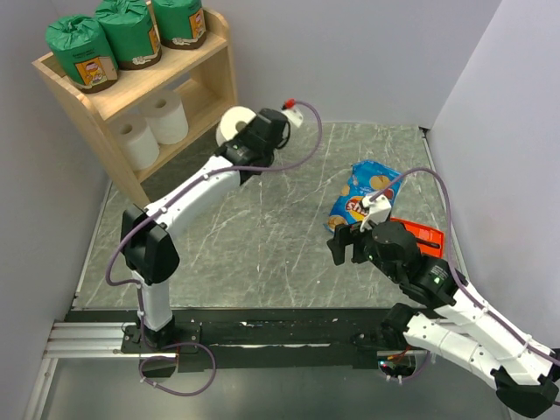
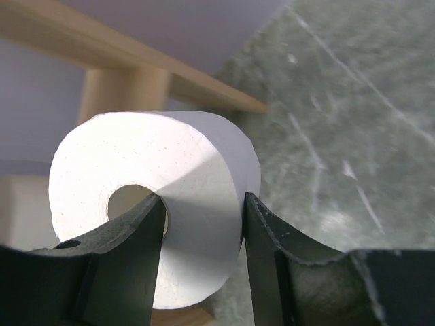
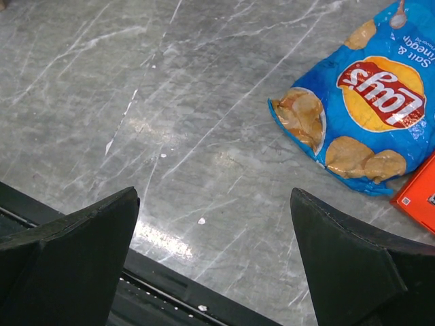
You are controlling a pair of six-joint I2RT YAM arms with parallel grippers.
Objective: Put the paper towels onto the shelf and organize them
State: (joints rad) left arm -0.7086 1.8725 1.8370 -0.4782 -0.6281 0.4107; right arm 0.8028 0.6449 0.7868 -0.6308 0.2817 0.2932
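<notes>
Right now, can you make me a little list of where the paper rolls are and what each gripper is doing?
Top tier of light wooden shelf: three green-wrapped paper towel rolls
Lower tier: two bare white paper towel rolls
Left gripper: shut on a third bare white roll, beside the shelf
Right gripper: open, empty, over the grey marbled table
Also on table: blue chip bag, flat red packet

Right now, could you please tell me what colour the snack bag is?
The bag is blue; right wrist view.
</notes>
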